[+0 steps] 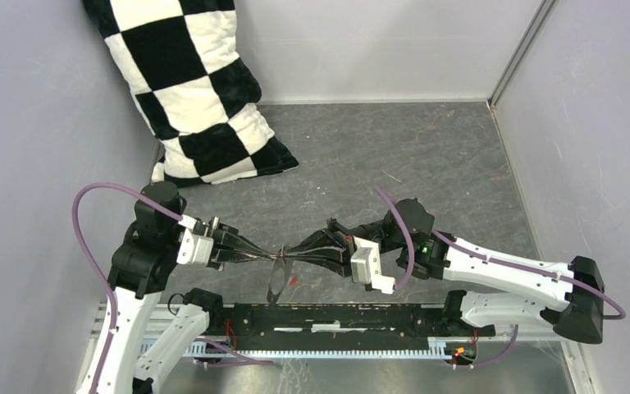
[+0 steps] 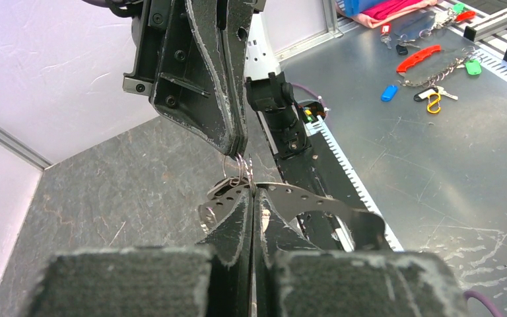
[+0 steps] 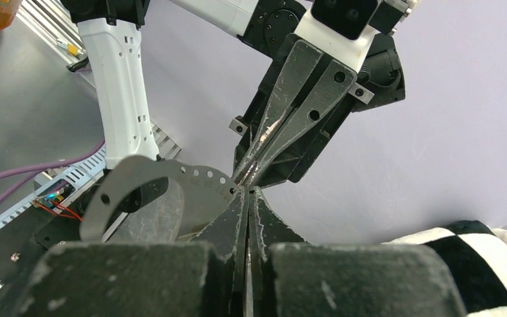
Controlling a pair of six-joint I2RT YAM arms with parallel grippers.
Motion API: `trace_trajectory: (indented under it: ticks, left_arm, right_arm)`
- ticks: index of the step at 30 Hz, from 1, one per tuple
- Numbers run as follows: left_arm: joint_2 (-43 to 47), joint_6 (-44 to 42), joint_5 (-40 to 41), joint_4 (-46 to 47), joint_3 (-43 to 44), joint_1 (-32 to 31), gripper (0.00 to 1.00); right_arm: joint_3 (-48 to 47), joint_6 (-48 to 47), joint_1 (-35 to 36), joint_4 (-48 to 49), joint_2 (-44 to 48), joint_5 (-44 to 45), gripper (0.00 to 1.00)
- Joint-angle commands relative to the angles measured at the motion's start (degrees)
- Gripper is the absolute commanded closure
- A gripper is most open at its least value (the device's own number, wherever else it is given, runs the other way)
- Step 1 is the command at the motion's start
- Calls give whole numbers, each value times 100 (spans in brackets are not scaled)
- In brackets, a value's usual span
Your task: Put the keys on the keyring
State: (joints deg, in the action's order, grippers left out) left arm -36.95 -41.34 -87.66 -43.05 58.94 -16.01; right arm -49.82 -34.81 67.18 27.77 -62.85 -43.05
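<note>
The two arms meet tip to tip above the grey table (image 1: 426, 164). The left pincer (image 1: 274, 256) and the right pincer (image 1: 292, 254) are both clenched, with no gap between the fingers of either. The keyring (image 3: 165, 168) hangs from that meeting point, clear of the table. Close up it is a flat grey band punched with small holes, curving away from the fingertips. Which pincer actually bears it I cannot tell. Thin wire loops (image 2: 237, 168) bridge the tips. A tiny red speck (image 1: 294, 281) sits just beside the hoop, too small to identify. A checkered pillow (image 1: 189, 90) leans in the far left corner.
</note>
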Motion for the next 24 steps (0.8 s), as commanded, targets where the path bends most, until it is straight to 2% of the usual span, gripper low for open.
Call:
trace_trajectory:
  ticks: [1, 24]
  left_arm:
    - [22, 143, -349, 199, 4, -25, 98]
    - [-5, 232, -278, 202, 22, -25, 98]
  right_arm:
    - [-289, 13, 44, 220, -17, -20, 99]
    - [-447, -213, 153, -52, -40, -77, 99]
